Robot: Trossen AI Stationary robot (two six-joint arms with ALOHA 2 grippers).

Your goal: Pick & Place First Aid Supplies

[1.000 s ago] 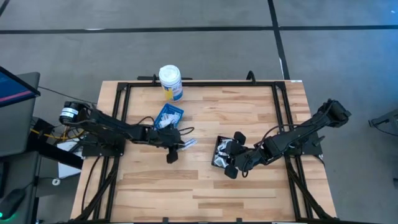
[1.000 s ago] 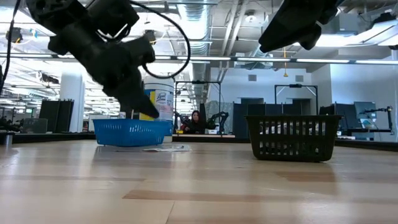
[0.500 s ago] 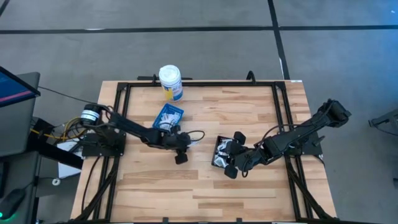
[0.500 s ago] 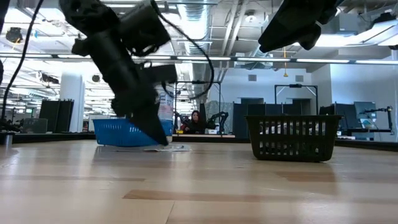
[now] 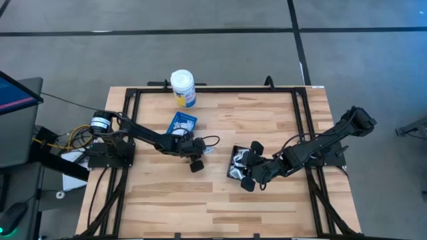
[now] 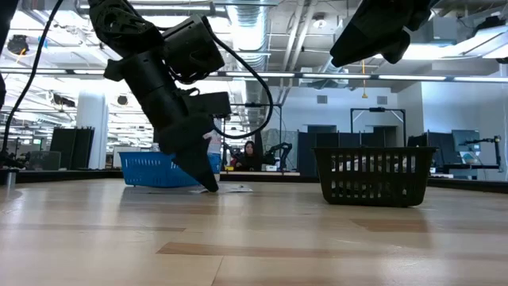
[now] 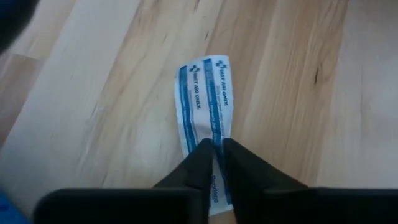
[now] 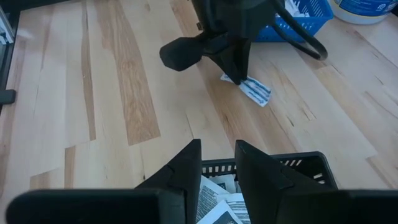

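Paper-thin, the blue-printed packet (image 7: 205, 102) lay flat on the wooden table (image 5: 267, 120) beside the blue tray (image 5: 181, 124), the left gripper (image 7: 215, 149) pinching its near end with narrowed jaws, so it could slip free when lifted.

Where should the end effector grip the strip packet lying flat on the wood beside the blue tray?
The strip packet lies flat, so come from above and pinch across its narrow width near one end. The left end effector already stands that way, fingers close together on the near end. The right end effector waits over the black basket.
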